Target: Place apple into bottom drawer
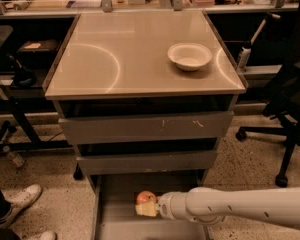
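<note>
The apple (146, 197) is seen inside the open bottom drawer (119, 218), toward 6 o'clock. The gripper (146, 207), reached in from 4 o'clock, is pressed against it; whether it is clamped cannot be told. A white bowl (189, 56) is set at 1 o'clock.

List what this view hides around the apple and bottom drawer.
All in the camera view:
1. Apple: its lower part is hidden by the gripper, which sits right in front of it inside the drawer. Whether the apple rests on the drawer floor cannot be told.
2. Bottom drawer: its front is cut off by the lower picture edge, and its right side is covered by the arm.
</note>
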Robot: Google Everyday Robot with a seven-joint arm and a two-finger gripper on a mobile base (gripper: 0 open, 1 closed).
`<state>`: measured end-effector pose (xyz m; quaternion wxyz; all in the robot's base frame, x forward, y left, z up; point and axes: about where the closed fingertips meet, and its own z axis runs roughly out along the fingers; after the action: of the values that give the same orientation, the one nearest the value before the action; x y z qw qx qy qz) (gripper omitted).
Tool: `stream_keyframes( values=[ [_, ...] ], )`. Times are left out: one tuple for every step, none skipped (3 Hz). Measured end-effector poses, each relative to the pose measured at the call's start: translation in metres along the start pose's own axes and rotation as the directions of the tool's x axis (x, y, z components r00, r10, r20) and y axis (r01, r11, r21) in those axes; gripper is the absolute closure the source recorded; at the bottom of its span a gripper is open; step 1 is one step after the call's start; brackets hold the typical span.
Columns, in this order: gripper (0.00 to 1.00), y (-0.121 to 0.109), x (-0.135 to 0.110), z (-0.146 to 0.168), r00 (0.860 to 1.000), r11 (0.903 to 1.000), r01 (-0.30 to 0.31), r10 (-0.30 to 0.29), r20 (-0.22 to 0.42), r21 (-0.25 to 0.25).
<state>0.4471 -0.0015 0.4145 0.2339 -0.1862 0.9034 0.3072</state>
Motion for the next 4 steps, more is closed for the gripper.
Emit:
stream_keyframes(
  values=[
    [1.00,-0.031,0.027,0.041,0.994,0.9946,-0.103,0.103,0.037,0.006],
    [1.00,-0.031,0.027,0.041,0.994,0.9946,-0.103,0.103,0.037,0.006],
    [1.00,-0.033,0.033,0.047,0.992,0.9922,-0.124,0.124,0.037,-0.015],
    [1.00,-0.051,0.047,0.069,0.987,0.9867,-0.153,0.155,0.034,-0.056]
  ],
)
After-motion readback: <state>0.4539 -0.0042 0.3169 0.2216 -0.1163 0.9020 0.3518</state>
